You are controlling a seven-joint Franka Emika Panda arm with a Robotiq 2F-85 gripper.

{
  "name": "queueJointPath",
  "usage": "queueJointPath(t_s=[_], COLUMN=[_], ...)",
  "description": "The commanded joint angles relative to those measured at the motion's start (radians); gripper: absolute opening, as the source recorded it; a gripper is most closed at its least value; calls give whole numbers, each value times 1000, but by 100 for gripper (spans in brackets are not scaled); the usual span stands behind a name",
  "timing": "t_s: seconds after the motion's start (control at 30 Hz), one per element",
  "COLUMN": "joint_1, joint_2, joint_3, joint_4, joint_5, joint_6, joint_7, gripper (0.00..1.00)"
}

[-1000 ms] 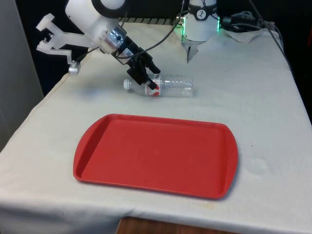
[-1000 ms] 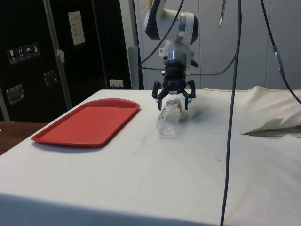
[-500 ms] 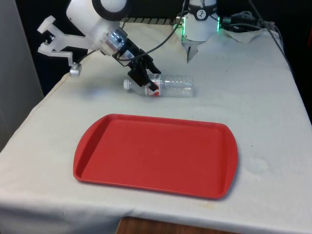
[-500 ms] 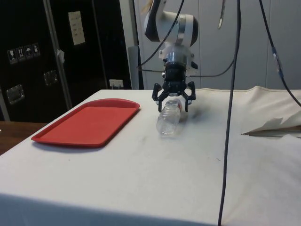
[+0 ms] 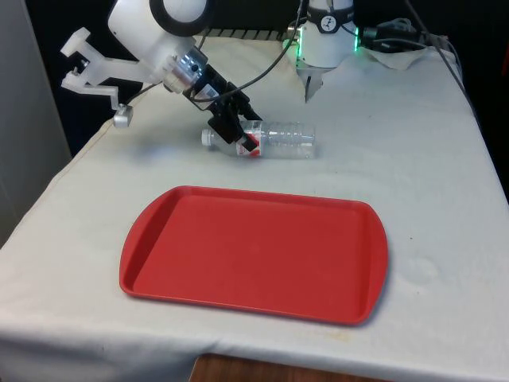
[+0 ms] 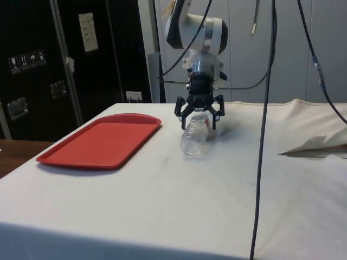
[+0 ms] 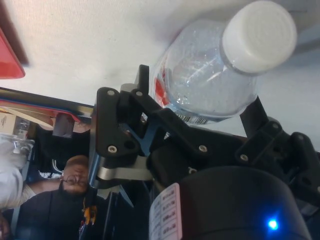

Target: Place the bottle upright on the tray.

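Observation:
A clear plastic bottle (image 5: 282,141) with a white cap (image 5: 207,137) and a red label lies on its side on the white cloth, behind the red tray (image 5: 254,255), cap towards the front view's left. My black gripper (image 5: 236,134) reaches down over the bottle's label. From the side, the gripper (image 6: 196,118) is open, one finger on each side of the bottle (image 6: 194,142), spread wider than it. In the wrist view the bottle (image 7: 210,75) sits between the fingers (image 7: 142,87). The tray (image 6: 103,142) holds nothing.
A crumpled white sheet (image 6: 320,145) lies on the table away from the tray. Black cables (image 6: 265,108) hang down in front of the side view. The robot base (image 5: 326,40) stands behind the bottle. A person (image 7: 75,175) appears in the wrist view's background.
The gripper has stayed around the bottle's label. The bottle and tray have not moved.

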Motion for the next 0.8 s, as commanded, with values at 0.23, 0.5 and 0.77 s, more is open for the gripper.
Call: queueJointPath(t_s=[0.23,0.5,0.77], joint_1=[0,0,0], joint_2=[0,0,0], joint_3=[0,0,0], joint_4=[0,-1,-1], joint_5=[0,0,0], joint_6=[-1,-1,-1], joint_7=[0,0,0], gripper=[100,100,98])
